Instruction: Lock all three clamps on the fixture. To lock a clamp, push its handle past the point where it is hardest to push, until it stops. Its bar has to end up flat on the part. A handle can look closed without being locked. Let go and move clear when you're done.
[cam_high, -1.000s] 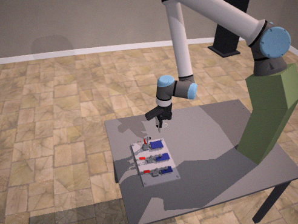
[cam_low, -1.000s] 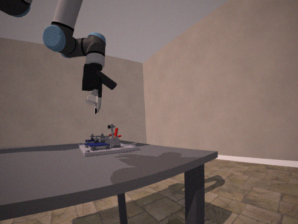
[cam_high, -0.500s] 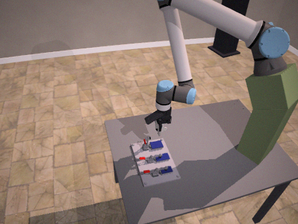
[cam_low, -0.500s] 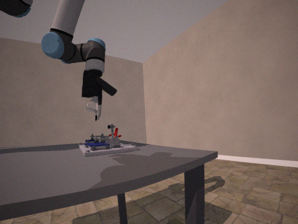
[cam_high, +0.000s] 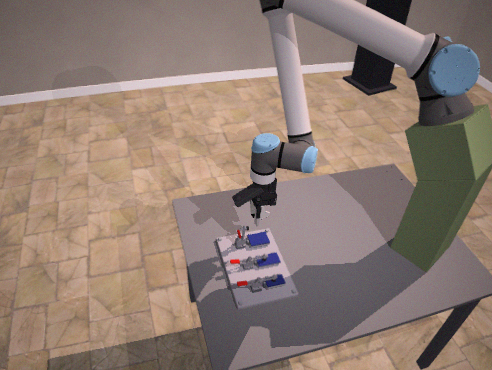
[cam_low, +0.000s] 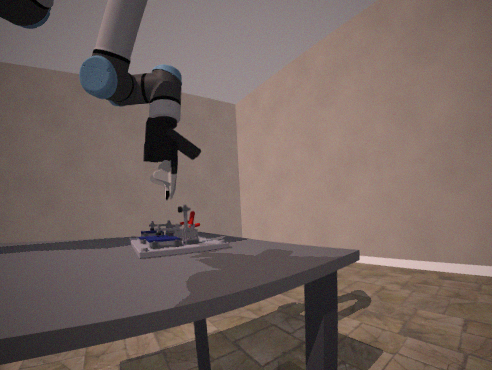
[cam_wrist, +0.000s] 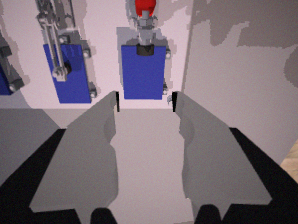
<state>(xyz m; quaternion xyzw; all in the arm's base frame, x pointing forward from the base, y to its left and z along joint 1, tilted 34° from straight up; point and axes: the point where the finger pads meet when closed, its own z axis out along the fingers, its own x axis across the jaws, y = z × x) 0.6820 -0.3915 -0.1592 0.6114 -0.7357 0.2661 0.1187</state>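
Note:
The fixture plate holds three clamps. The far clamp's red handle is raised, and its bar stands upright, off its blue part. The middle clamp's red handle lies low, with its bar over its blue part. The near clamp's red handle also lies low, its bar over its blue part; whether either is locked cannot be told. My gripper is partly open and empty, above the plate's far end.
The grey table extends around the plate. The green pedestal carries the arm at the right in the top view. Bolts stand on the plate near the blue parts. The raised bar is the tallest thing on the plate.

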